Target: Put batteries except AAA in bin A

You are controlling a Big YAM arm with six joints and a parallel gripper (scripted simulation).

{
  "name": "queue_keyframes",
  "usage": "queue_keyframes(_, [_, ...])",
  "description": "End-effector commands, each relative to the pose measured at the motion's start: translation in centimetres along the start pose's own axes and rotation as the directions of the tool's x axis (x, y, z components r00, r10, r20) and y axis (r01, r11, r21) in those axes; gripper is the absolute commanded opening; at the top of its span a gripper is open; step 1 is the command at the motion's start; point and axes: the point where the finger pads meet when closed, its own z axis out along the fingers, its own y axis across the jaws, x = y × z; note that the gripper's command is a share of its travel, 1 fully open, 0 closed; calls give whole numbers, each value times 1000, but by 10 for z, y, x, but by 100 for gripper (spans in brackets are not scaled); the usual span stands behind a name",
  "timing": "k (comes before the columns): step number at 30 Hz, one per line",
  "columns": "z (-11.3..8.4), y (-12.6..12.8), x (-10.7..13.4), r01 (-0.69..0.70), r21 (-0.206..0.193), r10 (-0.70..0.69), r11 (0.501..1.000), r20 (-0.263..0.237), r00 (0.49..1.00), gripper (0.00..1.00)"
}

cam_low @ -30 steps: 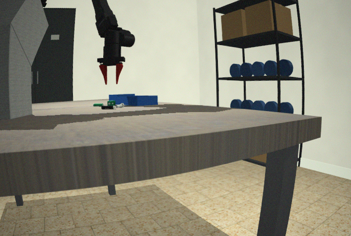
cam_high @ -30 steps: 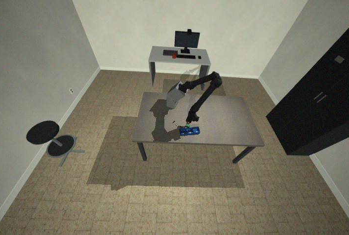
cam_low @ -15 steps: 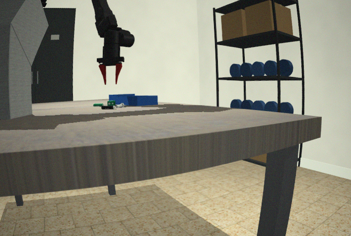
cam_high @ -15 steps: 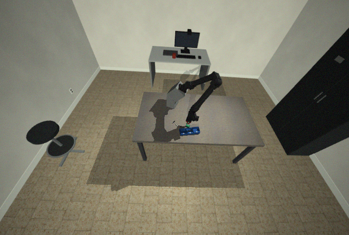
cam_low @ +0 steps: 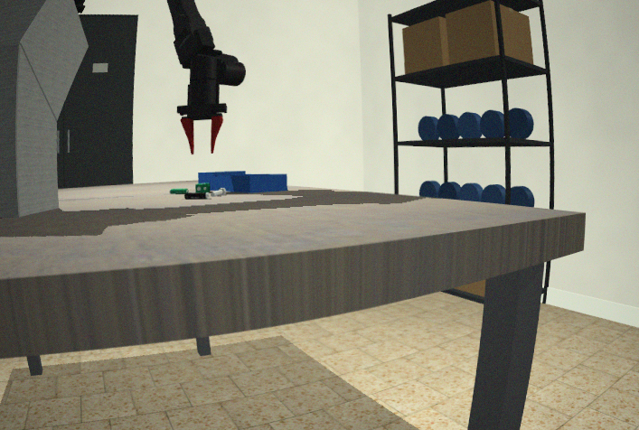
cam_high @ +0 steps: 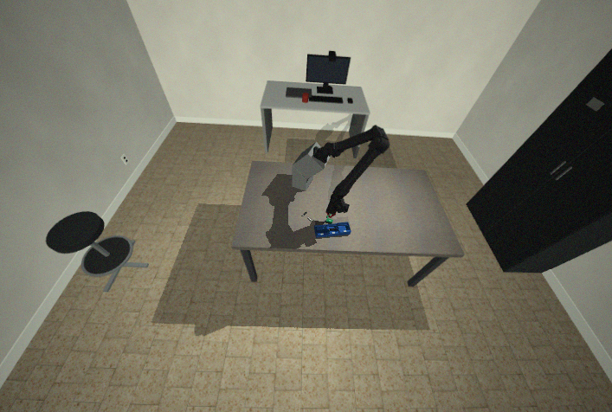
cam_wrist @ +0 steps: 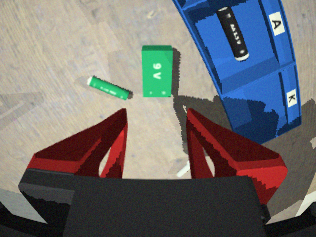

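Observation:
My gripper (cam_high: 330, 215) (cam_low: 202, 150) (cam_wrist: 156, 116) is open and empty. It hangs well above the table, pointing down. Below it a green block battery (cam_wrist: 157, 72) (cam_low: 202, 187) (cam_high: 330, 221) lies flat on the table, just left of the blue bin (cam_low: 259, 182) (cam_high: 338, 229). A thin green round battery (cam_wrist: 109, 88) (cam_low: 179, 191) lies to the left of the block. The bin's compartment marked A (cam_wrist: 276, 23) holds a black round battery (cam_wrist: 233, 35). The compartment beside it is marked K (cam_wrist: 292, 97). A thin black battery (cam_low: 197, 195) lies near the green block in the exterior view.
A small white part (cam_low: 219, 191) lies beside the bin. The grey robot base (cam_high: 306, 170) (cam_low: 15, 126) stands at the table's back left. The bin is near the table's front edge (cam_high: 345, 251).

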Motion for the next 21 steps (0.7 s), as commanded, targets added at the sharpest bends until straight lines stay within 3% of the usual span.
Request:
queue_keyframes(1, [-3,-4,-3,2,6,-2,1000,8,1000,41])
queue_keyframes(12, [45,0,-3,3,-2,-3,1000,6,1000,41])
queue_keyframes(15, [46,-5,0,-8,6,8,1000,6,1000,41])
queue_keyframes(21, [71,-2,-7,3,-2,-3,1000,6,1000,41])
